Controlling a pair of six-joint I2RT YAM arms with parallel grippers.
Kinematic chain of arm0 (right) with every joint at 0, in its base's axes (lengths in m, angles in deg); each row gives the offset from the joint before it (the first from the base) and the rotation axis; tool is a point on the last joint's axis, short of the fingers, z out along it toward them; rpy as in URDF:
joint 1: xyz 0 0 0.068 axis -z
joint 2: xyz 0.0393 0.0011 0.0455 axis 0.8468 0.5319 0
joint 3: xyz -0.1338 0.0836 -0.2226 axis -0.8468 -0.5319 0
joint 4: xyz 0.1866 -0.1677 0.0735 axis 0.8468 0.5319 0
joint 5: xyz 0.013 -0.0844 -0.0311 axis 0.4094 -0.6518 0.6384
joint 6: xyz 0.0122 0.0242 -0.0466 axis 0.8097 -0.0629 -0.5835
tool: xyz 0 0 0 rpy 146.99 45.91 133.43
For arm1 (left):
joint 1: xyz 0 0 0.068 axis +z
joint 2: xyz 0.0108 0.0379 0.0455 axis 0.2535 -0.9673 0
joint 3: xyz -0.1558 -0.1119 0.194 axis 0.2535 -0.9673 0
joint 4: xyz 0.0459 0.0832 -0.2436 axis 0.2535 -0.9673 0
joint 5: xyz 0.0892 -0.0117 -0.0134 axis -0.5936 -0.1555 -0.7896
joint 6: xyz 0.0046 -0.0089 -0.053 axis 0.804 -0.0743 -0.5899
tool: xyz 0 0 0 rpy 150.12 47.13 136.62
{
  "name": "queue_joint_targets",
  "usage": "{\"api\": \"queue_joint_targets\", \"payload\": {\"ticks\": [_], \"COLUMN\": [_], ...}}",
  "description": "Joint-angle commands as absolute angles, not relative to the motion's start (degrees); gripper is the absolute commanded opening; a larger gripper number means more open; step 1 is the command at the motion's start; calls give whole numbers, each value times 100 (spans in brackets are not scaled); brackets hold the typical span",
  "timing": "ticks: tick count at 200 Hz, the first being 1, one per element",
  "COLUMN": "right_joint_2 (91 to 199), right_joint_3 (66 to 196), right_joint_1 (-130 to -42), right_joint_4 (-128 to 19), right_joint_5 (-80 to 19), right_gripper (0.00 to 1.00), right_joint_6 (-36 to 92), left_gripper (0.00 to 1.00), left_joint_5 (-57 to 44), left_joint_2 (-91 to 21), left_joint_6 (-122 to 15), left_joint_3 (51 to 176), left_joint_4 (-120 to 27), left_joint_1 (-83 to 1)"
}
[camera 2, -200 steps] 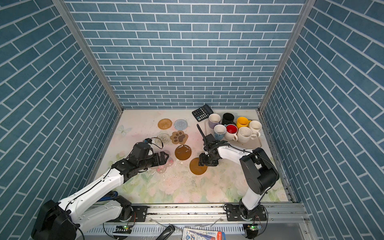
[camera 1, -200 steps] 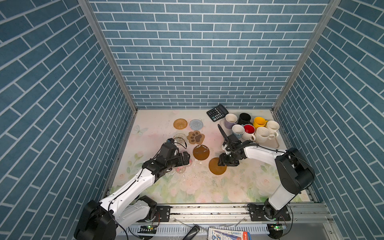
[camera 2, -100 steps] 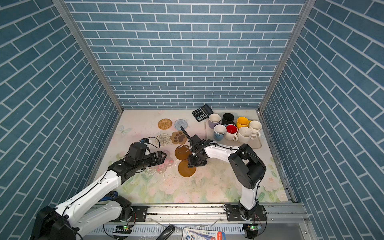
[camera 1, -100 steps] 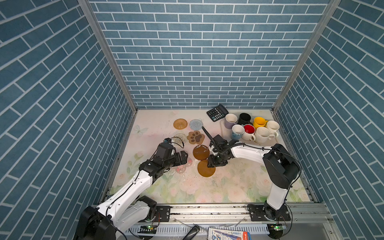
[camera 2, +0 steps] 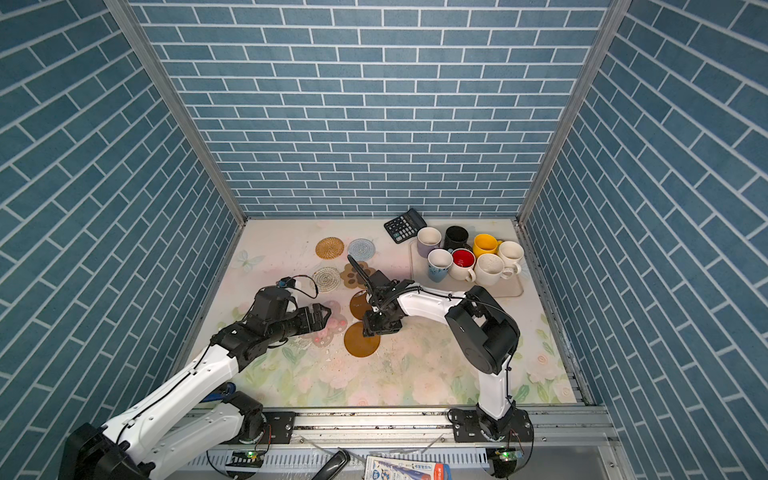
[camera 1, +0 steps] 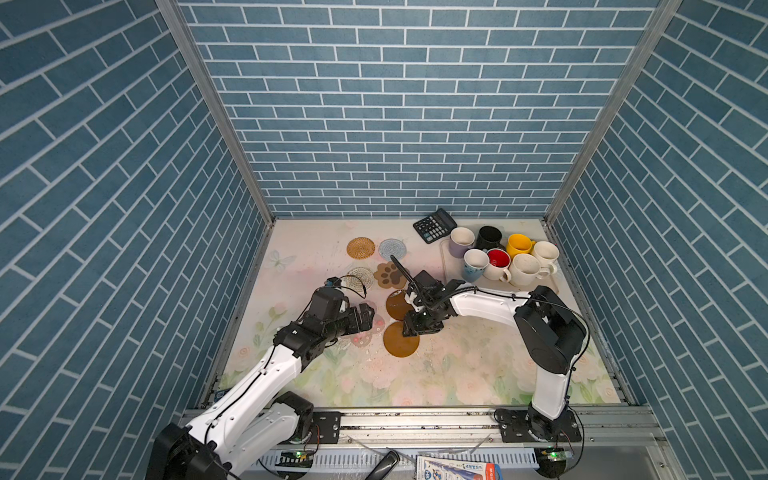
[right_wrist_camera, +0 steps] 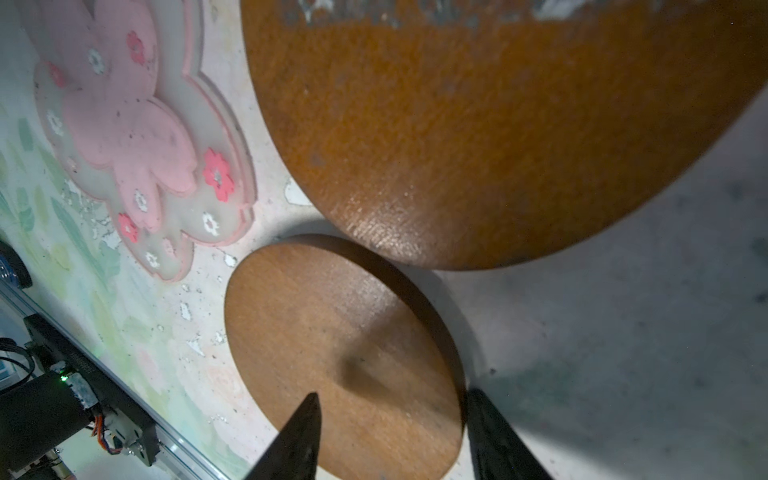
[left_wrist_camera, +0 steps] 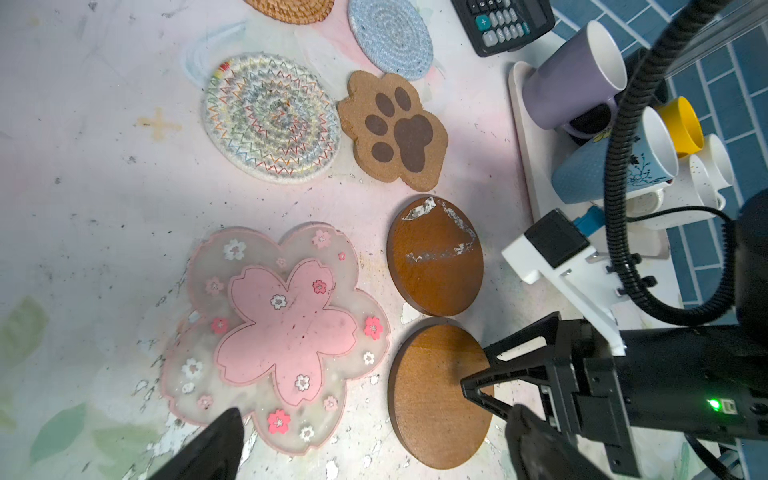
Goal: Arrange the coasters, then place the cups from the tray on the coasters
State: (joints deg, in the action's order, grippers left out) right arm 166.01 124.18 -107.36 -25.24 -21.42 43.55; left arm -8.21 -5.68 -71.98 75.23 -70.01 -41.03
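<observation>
- Blue brick walls (camera 1: 395,124) close off three sides, and the floral table (camera 1: 457,374) is my whole field.
- Far right sits the tray (camera 2: 510,291), with all seven cups (camera 1: 525,268) on it, packed so that most touch. No cup is on a coaster, so I judge the second half of the task not begun. The tight packing leaves little room for my fingers.
- Left of the tray the coasters lie flat in a cluster, none overlapping.
  - Farthest are the tan mat (camera 1: 360,248) and blue mat (camera 1: 392,249).
  - Nearer lie the lacy mat (camera 1: 360,277) and paw (camera 1: 388,275).
  - Nearest me are the flower mat (left_wrist_camera: 282,332), far disc (left_wrist_camera: 434,257) and near disc (camera 1: 399,343).
- I judge the arranging nearly done, but the spacing is tight. The two discs sit just beside each other with the flower mat close on their left, so handled cups may crowd there.
- A calculator (camera 1: 434,225) lies just left of the tray's far corner, beside the lavender cup (camera 1: 460,242). It could snag a reach for that cup.
- My left pincer (camera 1: 368,319) hovers over the flower mat, fingers wide apart, holding nothing.
- My right pincer (right_wrist_camera: 392,395) is low at the near disc's far-right rim, fingers apart and straddling it, one over the wood and one just off it. That disc lies flat on the table. I cannot tell whether the tips touch it.
</observation>
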Motion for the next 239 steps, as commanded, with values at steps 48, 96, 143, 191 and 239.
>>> {"api": "queue_joint_targets", "payload": {"ticks": [48, 96, 143, 191, 239], "right_joint_2": [15902, 14587, 12652, 11490, 11241], "right_joint_3": [12860, 12353, 11336, 10836, 10656], "right_joint_1": [-10731, -10269, -8925, -7426, -6419], "right_joint_4": [-1861, -1675, -1897, -1970, -2193], "right_joint_5": [-2689, -3057, -2685, -2274, -1940], "right_gripper": [69, 68, 67, 67, 67], "right_joint_6": [4130, 4155, 4294, 4458, 4728], "left_gripper": [99, 94, 90, 85, 80], "left_joint_5": [-765, -1012, -1079, -1030, -824], "left_joint_2": [-405, -550, -1889, -3715, -5464], "left_joint_6": [-6962, -7027, -7196, -7404, -7621], "left_joint_3": [8024, 8572, 9316, 10501, 11775], "left_joint_4": [-7580, -7853, -7616, -7230, -6972], "left_joint_1": [-4122, -4503, -5083, -5463, -5656]}}
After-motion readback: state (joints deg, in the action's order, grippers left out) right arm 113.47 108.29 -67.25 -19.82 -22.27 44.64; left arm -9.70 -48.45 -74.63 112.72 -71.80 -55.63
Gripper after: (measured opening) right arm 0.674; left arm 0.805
